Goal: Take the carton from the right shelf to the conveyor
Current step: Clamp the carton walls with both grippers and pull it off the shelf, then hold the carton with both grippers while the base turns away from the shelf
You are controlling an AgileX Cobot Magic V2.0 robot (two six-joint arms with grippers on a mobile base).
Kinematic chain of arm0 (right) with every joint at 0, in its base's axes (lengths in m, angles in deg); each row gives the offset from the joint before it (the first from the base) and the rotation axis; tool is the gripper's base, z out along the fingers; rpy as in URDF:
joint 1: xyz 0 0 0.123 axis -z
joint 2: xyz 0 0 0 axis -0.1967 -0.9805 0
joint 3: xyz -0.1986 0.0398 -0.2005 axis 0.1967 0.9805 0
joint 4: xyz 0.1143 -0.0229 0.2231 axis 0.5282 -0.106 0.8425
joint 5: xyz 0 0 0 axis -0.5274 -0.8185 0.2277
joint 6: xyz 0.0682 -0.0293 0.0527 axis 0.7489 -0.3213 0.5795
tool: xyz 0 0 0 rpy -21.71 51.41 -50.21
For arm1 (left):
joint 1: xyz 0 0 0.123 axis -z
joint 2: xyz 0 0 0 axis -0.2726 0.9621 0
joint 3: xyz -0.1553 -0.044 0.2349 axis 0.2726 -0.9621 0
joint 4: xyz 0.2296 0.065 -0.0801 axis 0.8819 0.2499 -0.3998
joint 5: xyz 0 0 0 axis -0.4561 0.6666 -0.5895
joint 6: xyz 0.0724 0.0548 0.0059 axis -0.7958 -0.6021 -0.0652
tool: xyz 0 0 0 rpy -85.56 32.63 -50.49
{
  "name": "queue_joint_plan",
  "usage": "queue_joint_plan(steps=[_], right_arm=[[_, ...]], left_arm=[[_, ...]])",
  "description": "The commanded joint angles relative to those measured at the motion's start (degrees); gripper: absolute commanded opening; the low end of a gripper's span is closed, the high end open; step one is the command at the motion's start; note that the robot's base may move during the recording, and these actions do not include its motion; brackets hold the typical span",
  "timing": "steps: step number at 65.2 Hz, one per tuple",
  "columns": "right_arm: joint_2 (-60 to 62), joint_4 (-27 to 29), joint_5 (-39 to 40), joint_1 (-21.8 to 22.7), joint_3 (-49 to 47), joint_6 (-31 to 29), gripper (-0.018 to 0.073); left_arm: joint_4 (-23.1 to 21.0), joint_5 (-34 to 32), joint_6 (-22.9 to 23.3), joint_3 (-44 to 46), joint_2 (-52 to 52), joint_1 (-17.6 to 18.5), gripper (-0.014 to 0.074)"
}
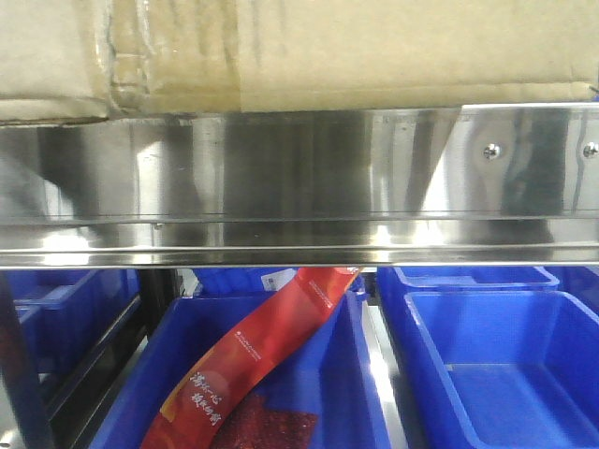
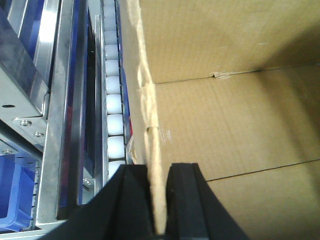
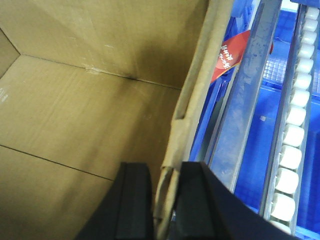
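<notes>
Carton is held up clear of the right shelf, its base in front of the rail, with blue bins below. Each hand straddles one side wall from above. The left hand pinches the wall beside the white rollers, and the right hand pinches the opposite wall. The box spans between them, so neither arm is nearer. Any lift probably needs both sides rising evenly.
</notes>
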Motion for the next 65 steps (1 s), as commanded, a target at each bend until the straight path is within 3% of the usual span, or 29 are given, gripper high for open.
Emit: queue_joint_plan(steps=[1,65], right_arm=[[1.10,-2.89,0.90,0.35,0.07,-0.95,-0.0069],[1.10,-2.89,0.90,0.35,0.07,-0.95,-0.0069]], left_arm=[[2.55,-0.82,-0.14,-0.05,-0.95,0.07,-0.0015],[2.55,-1.92,-0.14,-0.05,-0.95,0.07,-0.0015]])
